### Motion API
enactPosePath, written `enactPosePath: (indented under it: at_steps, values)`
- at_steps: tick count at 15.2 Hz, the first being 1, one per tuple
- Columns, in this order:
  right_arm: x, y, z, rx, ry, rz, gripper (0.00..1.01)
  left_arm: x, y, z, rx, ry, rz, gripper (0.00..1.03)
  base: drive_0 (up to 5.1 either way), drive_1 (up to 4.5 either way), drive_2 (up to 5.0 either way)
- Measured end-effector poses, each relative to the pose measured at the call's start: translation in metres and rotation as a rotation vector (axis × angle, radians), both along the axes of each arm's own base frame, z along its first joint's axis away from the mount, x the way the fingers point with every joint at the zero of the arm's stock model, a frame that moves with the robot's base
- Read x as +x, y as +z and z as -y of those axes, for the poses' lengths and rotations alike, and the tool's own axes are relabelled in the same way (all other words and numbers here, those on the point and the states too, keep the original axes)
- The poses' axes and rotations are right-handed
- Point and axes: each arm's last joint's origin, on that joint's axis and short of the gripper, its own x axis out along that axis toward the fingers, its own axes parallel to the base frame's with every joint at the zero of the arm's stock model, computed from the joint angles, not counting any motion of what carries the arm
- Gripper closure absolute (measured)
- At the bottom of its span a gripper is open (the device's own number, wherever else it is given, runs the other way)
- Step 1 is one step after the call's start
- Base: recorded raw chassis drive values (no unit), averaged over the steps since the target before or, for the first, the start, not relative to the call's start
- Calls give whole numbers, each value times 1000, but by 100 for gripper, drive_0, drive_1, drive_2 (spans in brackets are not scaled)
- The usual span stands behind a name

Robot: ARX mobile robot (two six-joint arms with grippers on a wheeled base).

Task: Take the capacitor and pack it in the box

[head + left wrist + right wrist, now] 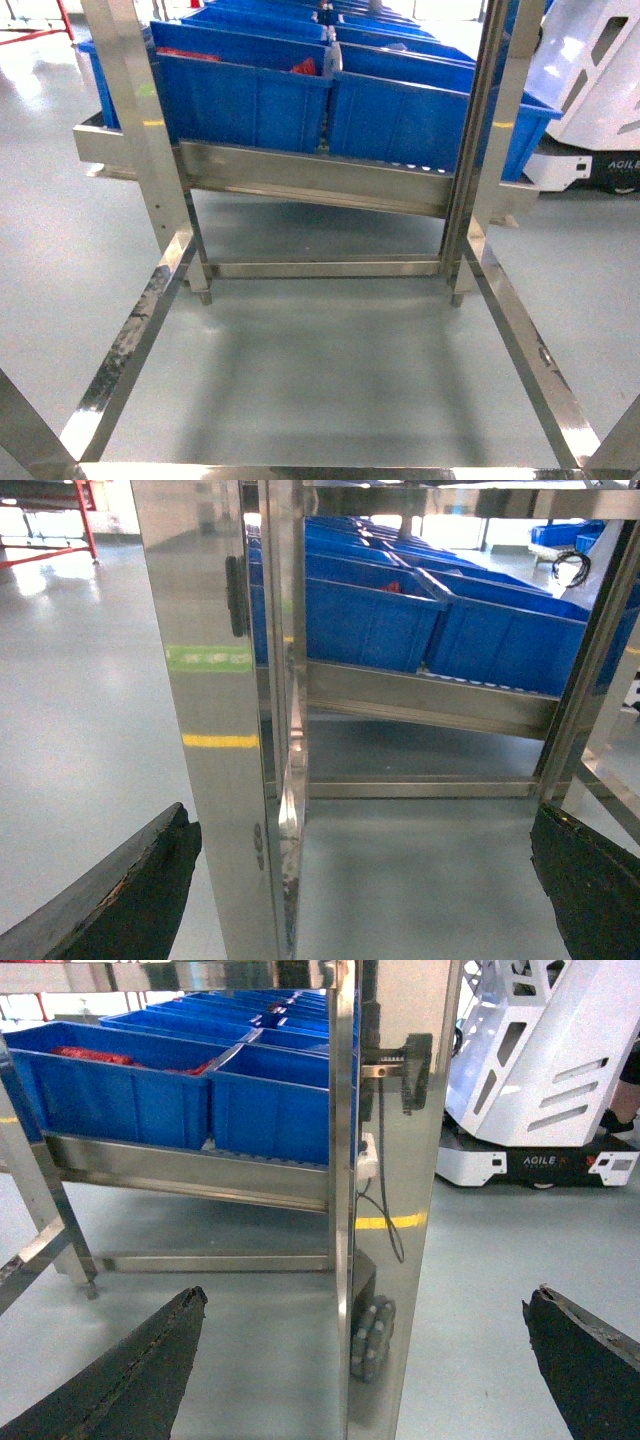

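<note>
Both wrist views show the left gripper (365, 880) and right gripper (365, 1360) with jaws spread wide, holding nothing (each faces a steel rack (300, 185) post). Beyond sit blue bins (245, 105), some with red contents. The pink box and capacitor appear in no view.
</note>
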Motion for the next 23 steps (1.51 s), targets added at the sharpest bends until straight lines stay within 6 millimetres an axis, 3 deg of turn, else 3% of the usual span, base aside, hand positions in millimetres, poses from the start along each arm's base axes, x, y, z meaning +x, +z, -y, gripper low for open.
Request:
enactPosePath:
  at_steps: [23]
  values:
    - [0, 0, 0, 0, -1, -1, 3, 0, 0, 0, 11, 0, 0, 5, 0, 0, 0]
